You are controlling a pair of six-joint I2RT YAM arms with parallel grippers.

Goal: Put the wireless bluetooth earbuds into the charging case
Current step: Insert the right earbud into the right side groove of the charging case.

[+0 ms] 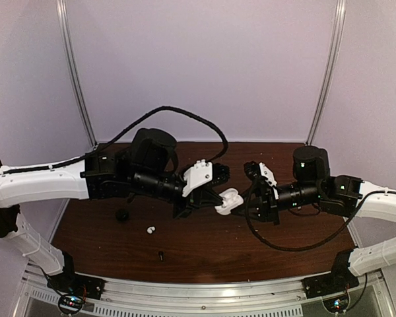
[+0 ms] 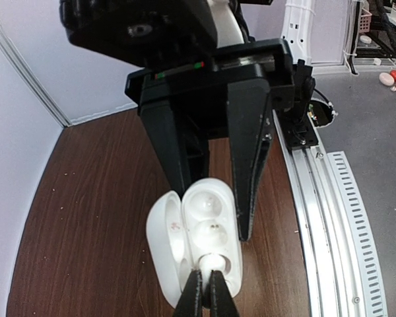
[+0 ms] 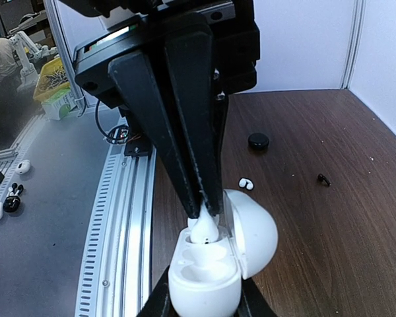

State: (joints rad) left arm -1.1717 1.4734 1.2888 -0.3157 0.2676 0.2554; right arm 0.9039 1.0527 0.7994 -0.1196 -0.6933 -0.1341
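Stretching in from the left edge, the left arm [image 1: 39, 185] is held high above the brown table [image 1: 204, 254]. Just in front of it, on the left half of the wood, sits a black puck [image 1: 122, 214]. Nearer the bases lies a loose earbud [image 1: 150, 230], white and on its side, and nearer still a small black bit [image 1: 161, 255]. All three are well apart from both grippers.

Near the middle of the table, the left gripper [image 2: 204, 294] has its two fingers drawn together into a narrow pinch on the earbud [image 2: 213, 263], gripping it by the upper part so that the rounded white end sticks out past the fingertips. That end rests at the mouth of one hollow in the case [image 3: 204, 281]. How deep it sits cannot be told. The second hollow lies open to view beside it in the left wrist view.

The case is white and glossy, and it is held up over the table rather than lying on it. Its lid [image 3: 257, 231] is swung fully open and stands off to one side of the body, still joined at the hinge.

To the right, the right gripper [image 1: 239, 200] is clamped on the case body, one black finger pressed against each long side, with the open top turned toward the left gripper. The two grippers meet nearly tip to tip, with only the case and the earbud between them.
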